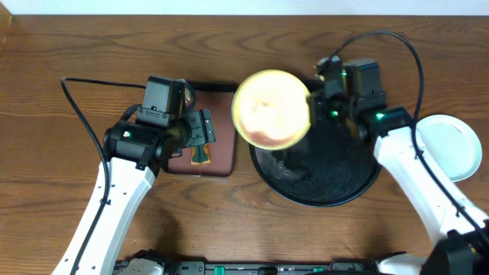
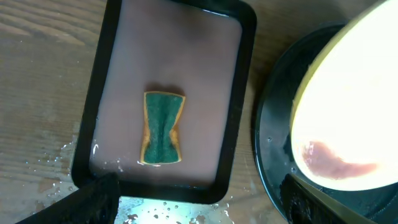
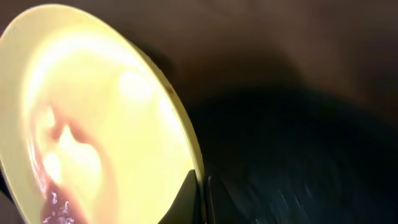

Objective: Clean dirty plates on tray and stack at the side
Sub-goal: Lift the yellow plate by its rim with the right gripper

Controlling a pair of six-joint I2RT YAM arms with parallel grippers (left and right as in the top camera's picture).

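Observation:
My right gripper point(image 1: 315, 98) is shut on the rim of the pale yellow plate point(image 1: 271, 108) and holds it tilted above the left part of the black tray point(image 1: 336, 187). The plate has a red-brown smear near its lower edge point(image 3: 59, 186). In the right wrist view the fingers point(image 3: 202, 199) pinch the plate's edge. A pale plate point(image 1: 451, 145) lies on the table at the far right. My left gripper point(image 1: 200, 128) is open and empty above the reddish-brown tray point(image 1: 218, 164). The yellow plate point(image 2: 348, 112) and black tray point(image 2: 273, 155) also show in the left wrist view.
The reddish-brown rectangular tray point(image 2: 171, 74) holds a green-and-yellow sponge point(image 2: 163, 128). Water drops lie on the wooden table point(image 2: 161, 211) in front of it. A black cable point(image 1: 84, 114) runs along the left arm.

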